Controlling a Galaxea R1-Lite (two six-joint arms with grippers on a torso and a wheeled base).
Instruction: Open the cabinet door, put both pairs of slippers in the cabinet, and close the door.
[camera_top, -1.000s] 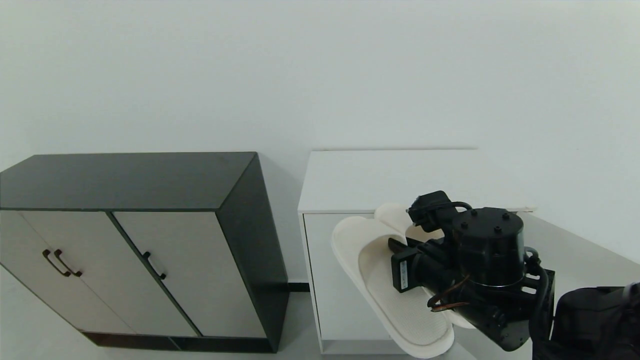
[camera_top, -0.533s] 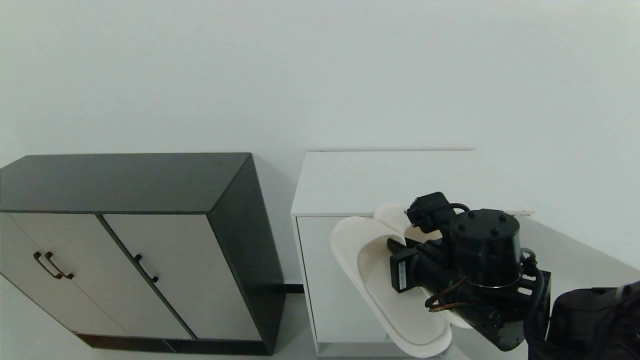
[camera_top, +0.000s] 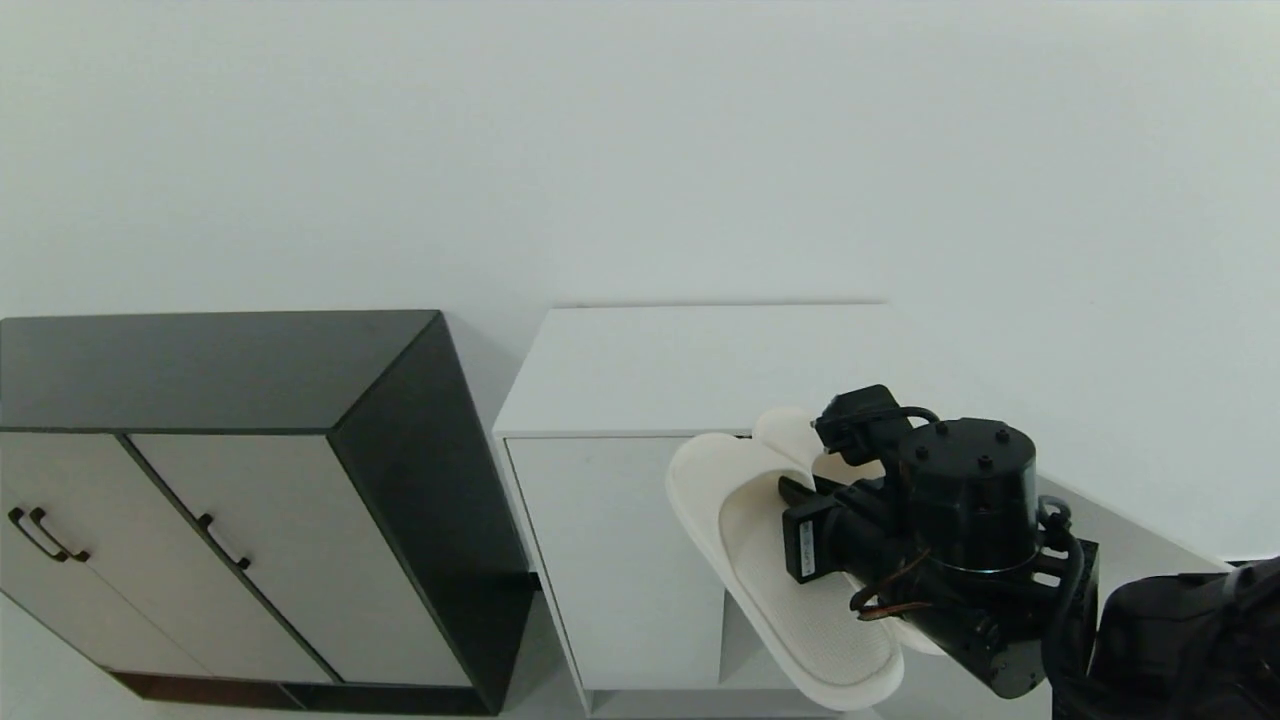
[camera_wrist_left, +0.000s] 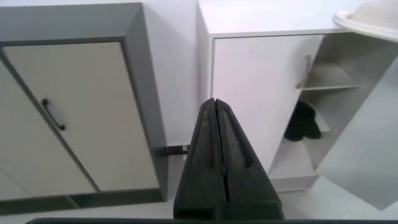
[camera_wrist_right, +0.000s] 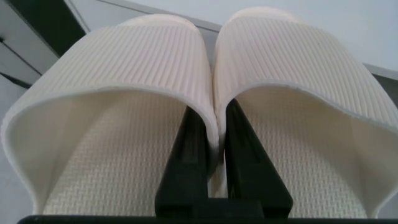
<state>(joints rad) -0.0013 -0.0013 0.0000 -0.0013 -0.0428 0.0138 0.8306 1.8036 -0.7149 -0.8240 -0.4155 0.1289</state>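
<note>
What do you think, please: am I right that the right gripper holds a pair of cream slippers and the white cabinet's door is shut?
Not quite: the white cabinet's door stands open, as the left wrist view shows. The right gripper does hold a pair of cream slippers.

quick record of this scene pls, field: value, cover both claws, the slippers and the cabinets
right claw: shut on cream slippers, pinching the pair's inner sides together
left claw: shut, empty
white cabinet: door open
dark slippers: inside the white cabinet
black cabinet: left of the white cabinet, doors shut
task stage: cream slippers held in front of the white cabinet, not yet inside
</note>
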